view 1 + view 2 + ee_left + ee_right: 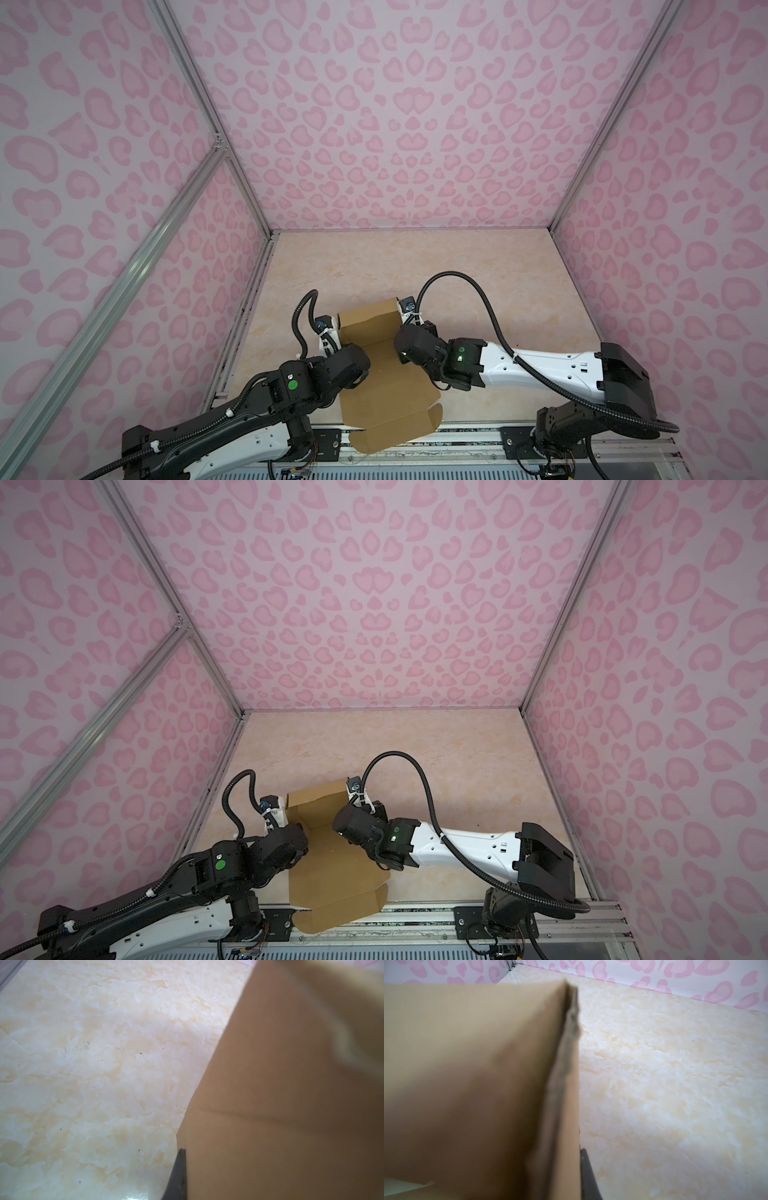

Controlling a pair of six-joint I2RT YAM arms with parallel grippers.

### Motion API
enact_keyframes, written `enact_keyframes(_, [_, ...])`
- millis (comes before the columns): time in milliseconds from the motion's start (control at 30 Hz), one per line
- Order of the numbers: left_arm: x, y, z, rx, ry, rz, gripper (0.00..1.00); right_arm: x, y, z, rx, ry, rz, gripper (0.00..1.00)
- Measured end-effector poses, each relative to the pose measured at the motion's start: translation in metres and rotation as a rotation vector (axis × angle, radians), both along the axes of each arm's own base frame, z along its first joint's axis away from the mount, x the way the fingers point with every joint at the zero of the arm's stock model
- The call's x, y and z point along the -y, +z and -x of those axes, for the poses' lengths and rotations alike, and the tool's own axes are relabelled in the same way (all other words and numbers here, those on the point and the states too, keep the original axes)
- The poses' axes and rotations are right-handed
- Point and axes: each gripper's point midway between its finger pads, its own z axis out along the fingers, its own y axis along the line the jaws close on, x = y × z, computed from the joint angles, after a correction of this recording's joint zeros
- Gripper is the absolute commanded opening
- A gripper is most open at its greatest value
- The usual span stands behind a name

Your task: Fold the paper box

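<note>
Glossy marble tabletop — creased kraft paper box

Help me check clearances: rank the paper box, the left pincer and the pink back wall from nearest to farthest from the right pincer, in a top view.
1. paper box: gripped by the right pincer, at its right side.
2. left pincer: across the box, at its left side.
3. back wall: far behind both.

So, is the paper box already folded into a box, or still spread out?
Partly folded. The paper box has its far end raised, but its near panels and flap lie spread, reaching past the table edge.
</note>
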Motion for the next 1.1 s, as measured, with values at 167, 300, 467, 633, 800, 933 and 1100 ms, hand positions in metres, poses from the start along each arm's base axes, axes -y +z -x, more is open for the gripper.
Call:
enact_keyframes(167, [0.012,-0.002,-0.004,-0.008,-0.005,-0.002,0.04,0.013,-0.008,-0.011,-0.051,-0.029,-0.025,0.0])
enact_keyframes(300, [0.02,-0.003,-0.006,-0.012,-0.006,0.0,0.04,0.021,-0.008,-0.016,-0.091,-0.032,-0.052,0.0])
enact_keyframes(467, [0.029,-0.002,-0.008,-0.017,-0.002,0.003,0.04,0.028,-0.013,-0.023,-0.138,-0.048,-0.078,0.0])
enact_keyframes(633, [0.032,-0.001,-0.011,-0.018,0.008,-0.007,0.04,0.026,-0.011,-0.027,-0.149,-0.062,-0.072,0.03])
enact_keyframes(800, [0.031,0.001,-0.011,-0.01,0.012,-0.012,0.04,0.024,-0.007,-0.031,-0.147,-0.079,-0.066,0.13])
enact_keyframes(933, [0.03,0.002,-0.01,-0.009,0.012,-0.009,0.04,0.025,-0.008,-0.033,-0.146,-0.092,-0.068,0.21])
enact_keyframes(1100, [0.029,0.0,-0.009,-0.011,0.014,-0.008,0.04,0.026,-0.008,-0.035,-0.137,-0.101,-0.072,0.28])
